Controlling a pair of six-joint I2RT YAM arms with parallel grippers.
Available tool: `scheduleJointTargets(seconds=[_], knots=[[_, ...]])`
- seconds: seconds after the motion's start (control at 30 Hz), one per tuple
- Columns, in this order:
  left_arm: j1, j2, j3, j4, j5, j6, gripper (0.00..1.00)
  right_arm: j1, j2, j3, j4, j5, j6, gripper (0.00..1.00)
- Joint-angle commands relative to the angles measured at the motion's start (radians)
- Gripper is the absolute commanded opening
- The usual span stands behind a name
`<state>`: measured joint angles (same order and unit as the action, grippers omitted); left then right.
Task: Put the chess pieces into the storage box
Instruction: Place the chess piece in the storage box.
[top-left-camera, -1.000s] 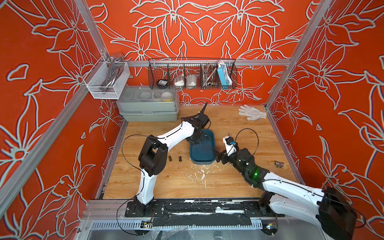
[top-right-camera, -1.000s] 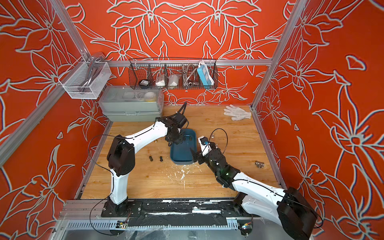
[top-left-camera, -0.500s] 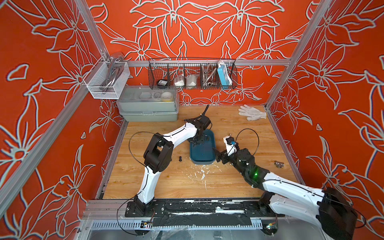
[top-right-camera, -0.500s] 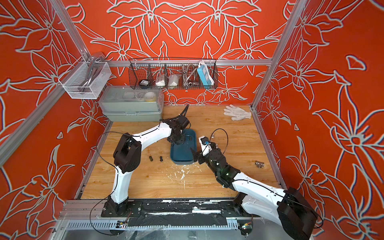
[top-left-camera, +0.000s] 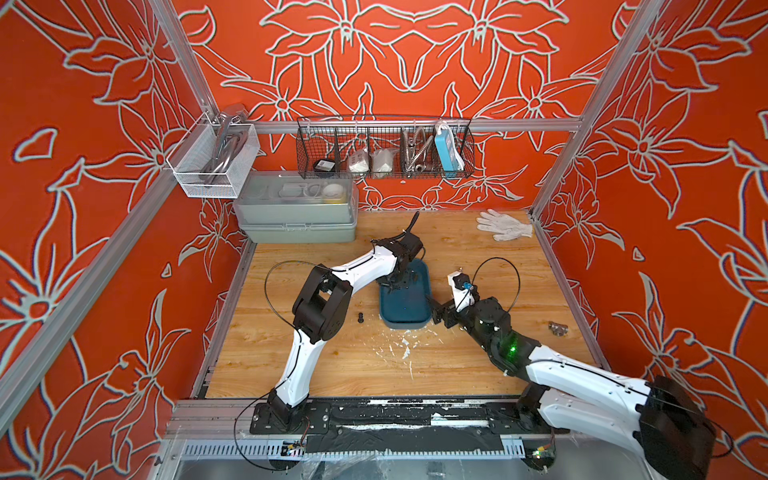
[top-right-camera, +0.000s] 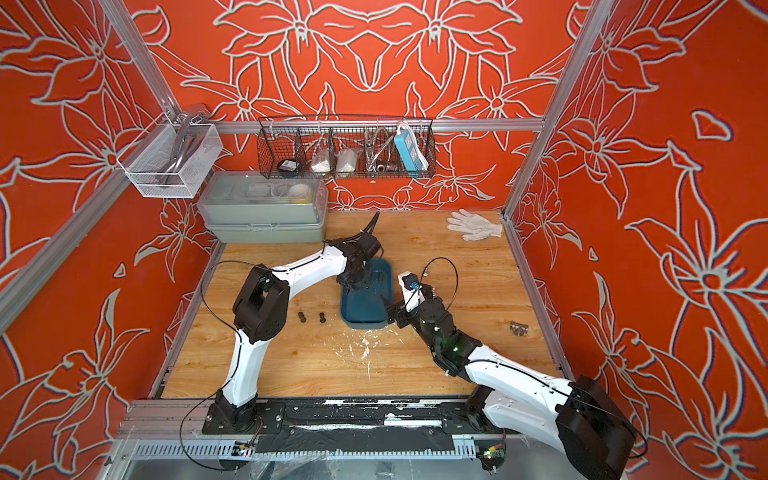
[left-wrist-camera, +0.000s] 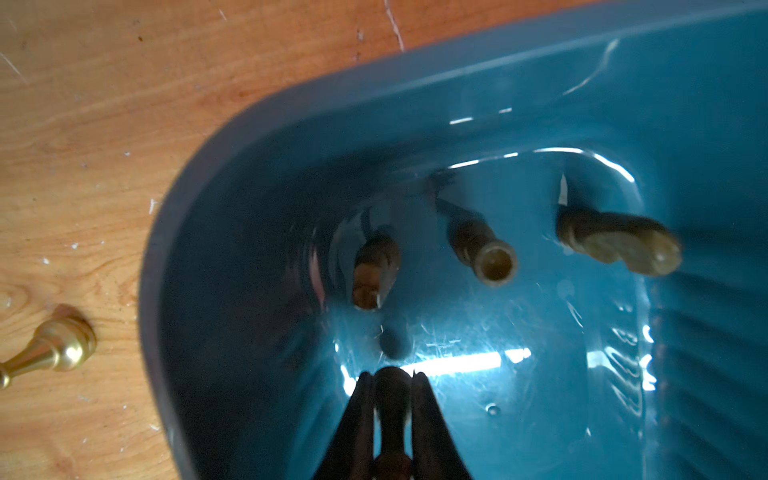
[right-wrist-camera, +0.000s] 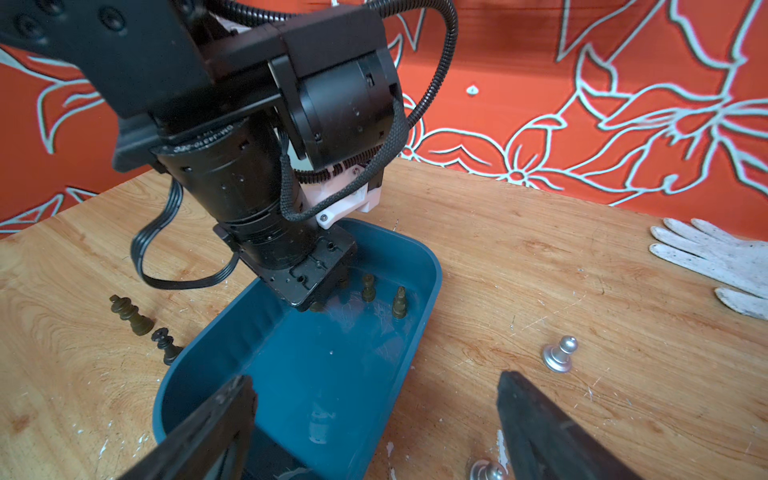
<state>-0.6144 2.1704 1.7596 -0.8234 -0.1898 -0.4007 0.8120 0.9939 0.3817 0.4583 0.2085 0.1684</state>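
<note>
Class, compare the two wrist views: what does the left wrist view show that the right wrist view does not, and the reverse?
Only the left wrist view: a gold pawn outside the box, and the left gripper shut on a dark piece. Only the right wrist view: the open right gripper, a silver pawn, a glove and two dark pieces outside the box. Both: the blue box with pieces in it.

Only one marking can be read: small pale print ringing the black motor collar (right-wrist-camera: 205, 143) on the left arm, above the twelve o'clock end of the storage box (right-wrist-camera: 432, 266). Seen upside down, it reads roughly "DM-J4310-2EC".
</note>
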Motion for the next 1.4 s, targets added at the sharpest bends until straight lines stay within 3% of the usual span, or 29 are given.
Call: scheduleJointTargets(seconds=[0.0, 1.37], knots=[[0.001, 0.028, 0.014, 0.003, -0.025, 0.007, 0.15, -0.005, -0.015, -0.015, 0.022, 0.011, 0.009, 0.95], [0.002, 0.056, 0.024, 0.015, -0.031, 0.007, 0.19, -0.004, -0.008, -0.01, 0.016, 0.004, 0.006, 0.95]])
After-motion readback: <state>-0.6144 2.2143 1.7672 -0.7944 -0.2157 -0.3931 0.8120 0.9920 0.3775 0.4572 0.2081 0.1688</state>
